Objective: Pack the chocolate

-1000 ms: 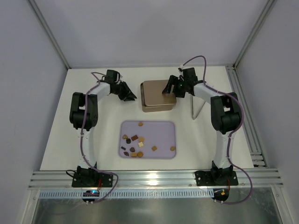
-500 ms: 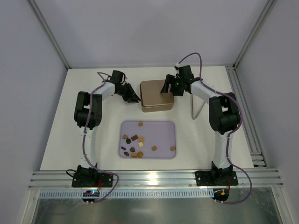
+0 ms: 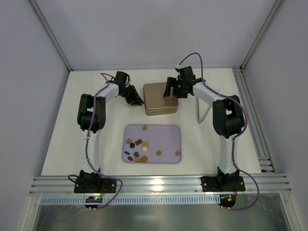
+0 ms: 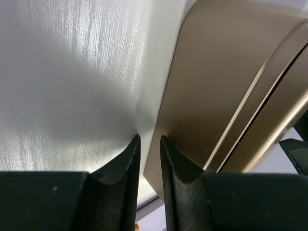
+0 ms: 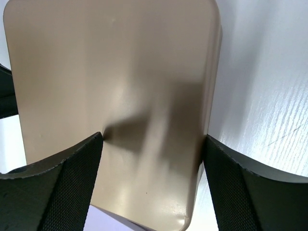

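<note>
The chocolate (image 3: 138,149) is several small brown, caramel and cream pieces lying loose on a lavender tray (image 3: 168,132) in the middle of the table. A square gold-brown tin (image 3: 161,98) with its lid on stands behind the tray. My left gripper (image 3: 136,100) is shut and empty, its tips (image 4: 149,139) low at the tin's left front corner (image 4: 202,96). My right gripper (image 3: 171,90) is open over the tin's back right part. In the right wrist view its fingers (image 5: 153,139) stand apart, one over the lid (image 5: 125,72) and one just past its right edge.
A thin pale sheet (image 3: 204,107) stands on edge right of the tin, close to my right arm. A metal rail (image 3: 250,110) runs along the table's right side. The enclosure walls close in the back and sides.
My left gripper has moved right, up to the tin's left side. My right gripper has barely moved, still over the lid. The tin has shifted slightly left.
</note>
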Motion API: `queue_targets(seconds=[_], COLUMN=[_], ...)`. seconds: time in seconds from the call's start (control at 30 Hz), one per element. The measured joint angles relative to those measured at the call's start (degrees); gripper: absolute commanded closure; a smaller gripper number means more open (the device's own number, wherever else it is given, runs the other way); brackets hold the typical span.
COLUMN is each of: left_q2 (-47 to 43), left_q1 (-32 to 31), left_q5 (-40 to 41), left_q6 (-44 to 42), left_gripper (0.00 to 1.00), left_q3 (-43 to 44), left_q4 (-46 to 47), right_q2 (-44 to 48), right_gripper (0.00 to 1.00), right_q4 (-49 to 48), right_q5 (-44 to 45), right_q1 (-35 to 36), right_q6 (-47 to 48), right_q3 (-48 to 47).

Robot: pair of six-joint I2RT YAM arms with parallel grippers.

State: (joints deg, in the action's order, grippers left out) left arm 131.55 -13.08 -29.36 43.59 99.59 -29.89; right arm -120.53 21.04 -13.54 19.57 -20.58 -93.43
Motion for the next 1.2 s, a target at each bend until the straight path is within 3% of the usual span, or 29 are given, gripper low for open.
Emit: queue_targets(seconds=[1.2], left_q2=[2.01], left_q1=[-1.40], left_q5=[3.37], left_q6=[-4.76], left_gripper=[0.75], left_q3=[6.40], left_q4=[-8.81], right_q2=[-3.39], right_gripper=[0.10], right_q4=[10.12], right_q5=[6.01], right_q1=[3.76], right_q6=[8.31], right_q3=[-10.16])
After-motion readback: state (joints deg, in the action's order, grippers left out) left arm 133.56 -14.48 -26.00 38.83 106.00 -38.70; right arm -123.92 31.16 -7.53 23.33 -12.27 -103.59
